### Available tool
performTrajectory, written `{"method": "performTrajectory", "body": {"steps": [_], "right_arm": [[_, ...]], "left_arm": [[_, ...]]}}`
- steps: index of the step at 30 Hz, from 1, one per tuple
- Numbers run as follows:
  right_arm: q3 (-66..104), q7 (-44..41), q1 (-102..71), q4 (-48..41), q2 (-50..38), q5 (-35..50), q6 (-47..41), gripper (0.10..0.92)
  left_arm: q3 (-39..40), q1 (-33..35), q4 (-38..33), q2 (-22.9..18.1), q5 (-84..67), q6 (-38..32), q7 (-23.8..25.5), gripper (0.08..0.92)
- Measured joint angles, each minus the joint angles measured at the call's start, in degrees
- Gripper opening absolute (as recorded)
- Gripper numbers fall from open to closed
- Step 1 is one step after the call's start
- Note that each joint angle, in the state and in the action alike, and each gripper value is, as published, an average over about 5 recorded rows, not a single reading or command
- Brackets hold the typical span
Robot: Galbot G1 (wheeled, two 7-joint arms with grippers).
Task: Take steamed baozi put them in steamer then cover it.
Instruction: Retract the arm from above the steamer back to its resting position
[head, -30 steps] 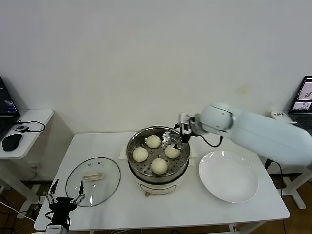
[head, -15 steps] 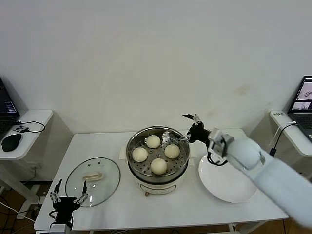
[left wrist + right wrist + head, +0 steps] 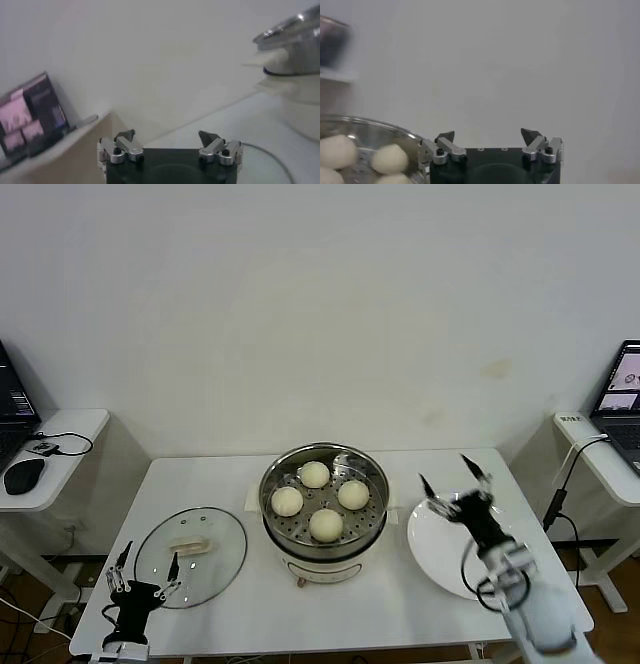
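Several cream-white baozi (image 3: 326, 524) lie in the shiny steel steamer (image 3: 271, 482) on its white pot base at the table's middle. Some baozi (image 3: 389, 158) also show in the right wrist view. The glass cover (image 3: 228, 549) with its cream handle lies flat on the table left of the steamer. My right gripper (image 3: 455, 473) is open and empty, above the white plate, right of the steamer. My left gripper (image 3: 145, 572) is open and empty, low at the table's front left edge beside the cover. The steamer (image 3: 295, 35) shows at the edge of the left wrist view.
A large white plate (image 3: 435, 549) lies right of the steamer with nothing on it. A side desk with a mouse (image 3: 22, 475) and laptop stands at far left. Another laptop (image 3: 622, 389) stands on a shelf at far right.
My right gripper has drawn back from the steamer's right rim, moving right and toward me, over the plate. My left gripper has crept slightly nearer the cover. The baozi stay in the steamer.
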Motion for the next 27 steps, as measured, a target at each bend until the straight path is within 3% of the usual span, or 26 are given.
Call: {"method": "performTrajectory", "body": {"steps": [12, 27], "right_arm": [[14.31, 1.18, -9.68, -1.98, 11.88, -3.72, 5.44, 0.823], [20.76, 1.29, -13.48, -4.26, 17.32, -6.58, 8.35, 0.822]], "left_arm": [[1.17, -4.2, 8.68, 3.62, 29.99, -2.95, 0.19, 0.823], [3.65, -14.74, 17.31, 4.9, 41.43, -2.05, 2.19, 0.823]]}}
